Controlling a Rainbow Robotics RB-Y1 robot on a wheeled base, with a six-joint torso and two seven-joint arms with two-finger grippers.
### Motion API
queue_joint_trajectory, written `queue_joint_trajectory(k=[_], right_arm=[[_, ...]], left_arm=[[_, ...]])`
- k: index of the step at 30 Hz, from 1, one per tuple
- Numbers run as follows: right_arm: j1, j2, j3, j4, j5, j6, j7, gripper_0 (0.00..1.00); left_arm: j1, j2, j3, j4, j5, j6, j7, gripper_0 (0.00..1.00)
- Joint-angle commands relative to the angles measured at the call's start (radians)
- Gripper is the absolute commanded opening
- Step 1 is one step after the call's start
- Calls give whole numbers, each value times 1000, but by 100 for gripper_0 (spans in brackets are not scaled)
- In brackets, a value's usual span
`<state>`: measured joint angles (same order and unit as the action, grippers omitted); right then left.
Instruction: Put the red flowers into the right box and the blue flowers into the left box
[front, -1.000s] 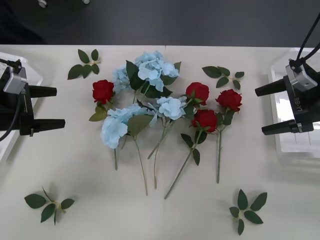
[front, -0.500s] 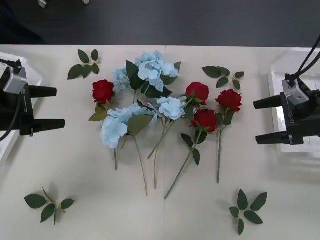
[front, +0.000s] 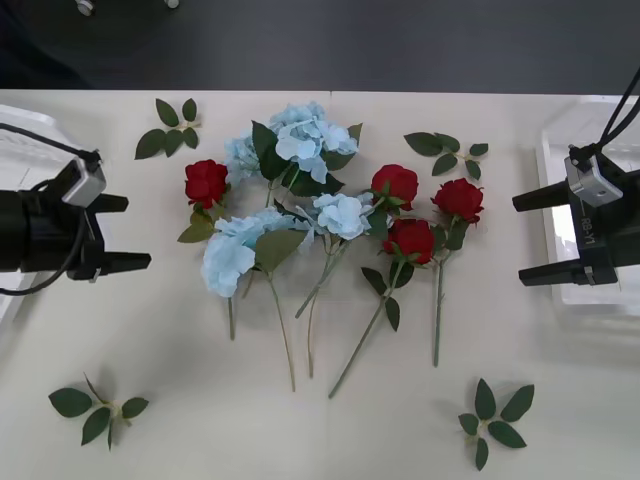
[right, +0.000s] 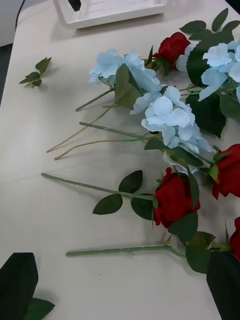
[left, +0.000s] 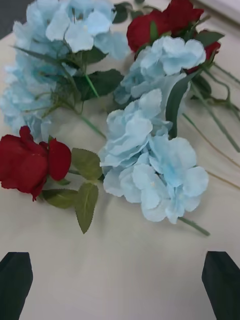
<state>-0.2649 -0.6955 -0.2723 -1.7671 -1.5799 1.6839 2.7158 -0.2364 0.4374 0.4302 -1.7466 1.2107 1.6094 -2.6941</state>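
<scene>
Lower frame, front view: two loose leaf sprigs (front: 95, 407) (front: 492, 419) lie on the cream table (front: 180, 360), one at lower left, one at lower right, well apart from the bunch. Mid frame: long stems fan downward from a heap of blooms at centre. The blue flowers (front: 228, 250) cluster centre-left and up toward centre; the red flowers (front: 410, 239) sit mostly centre-right, with one stray rose (front: 206, 182) at the left of the heap, touching blue petals. All lie flat and overlapping, so nothing is sorted yet. The left gripper (front: 132, 232) at mid left points at the heap, black fingers spread and empty, likely lining up on the nearest blue head. The right gripper (front: 528, 236) at mid right also has its fingers spread, empty, facing the roses. Behind each arm, at the frame edges, are the left box (front: 30, 140) and the right box (front: 560, 200), both white trays. Farther up: two more sprigs (front: 168, 128) (front: 446, 152), then the table's far edge and dark floor (front: 400, 45).
</scene>
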Motion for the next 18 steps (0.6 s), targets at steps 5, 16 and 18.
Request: queue_joint_trajectory(k=[5,16,18], right_arm=[[18,-70,143,-38,3,-130,-393,100],[19,-156,390,-144,66,-363,-1102,100],[19,-156,409,-155,98,-380,-1186,100]], left_arm=[[0,7,-24,-13,-117,-55,261,100],[0,-22,-44,-13,-352,-169,643,100],[-1,-29,-45,-16,-388,-186,703,100]])
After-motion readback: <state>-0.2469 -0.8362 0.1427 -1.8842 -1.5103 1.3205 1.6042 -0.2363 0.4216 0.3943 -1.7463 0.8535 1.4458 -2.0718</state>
